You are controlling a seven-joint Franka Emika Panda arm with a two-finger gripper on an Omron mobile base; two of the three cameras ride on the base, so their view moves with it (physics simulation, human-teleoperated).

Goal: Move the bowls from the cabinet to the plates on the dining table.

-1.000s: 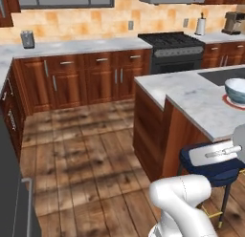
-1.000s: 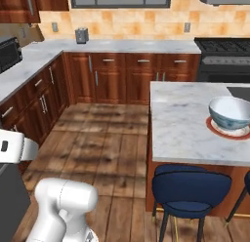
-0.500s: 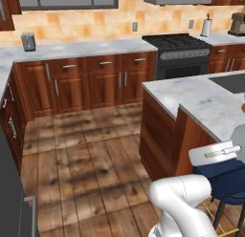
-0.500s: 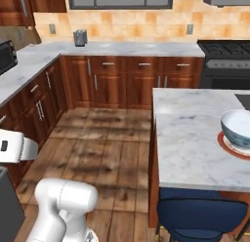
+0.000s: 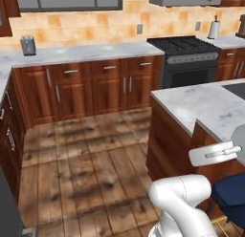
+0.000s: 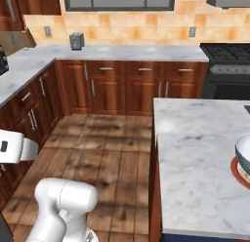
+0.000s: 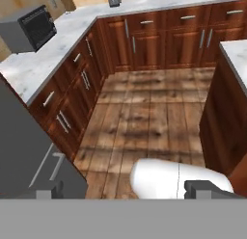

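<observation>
Your pincer (image 7: 123, 190) shows in the hand view as two dark tips at the bottom edge, set wide apart with nothing between them; it carries no bowl. In the right base view, one grey-white bowl (image 6: 243, 153) sits on a red-rimmed plate (image 6: 239, 171) at the 3 o'clock edge, on the marble dining table (image 6: 195, 153). By that picture, one delivery is done. The red bowl and the second plate cannot be placed from these pictures. The wall cabinet (image 6: 12, 9) appears as a dark wooden corner at about 10 o'clock in the right base view, above the side counter (image 6: 22, 72); its door state cannot be told. In the hand view, the pincer looks across the wooden floor (image 7: 149, 112) toward the lower drawer cabinets (image 7: 77, 88) at 10 o'clock and the toaster oven (image 7: 29, 27) at 11 o'clock. The relation that governs your next move: the cabinet lies well apart, up and toward 10 o'clock from the pincer, while the table lies at 3 o'clock.
</observation>
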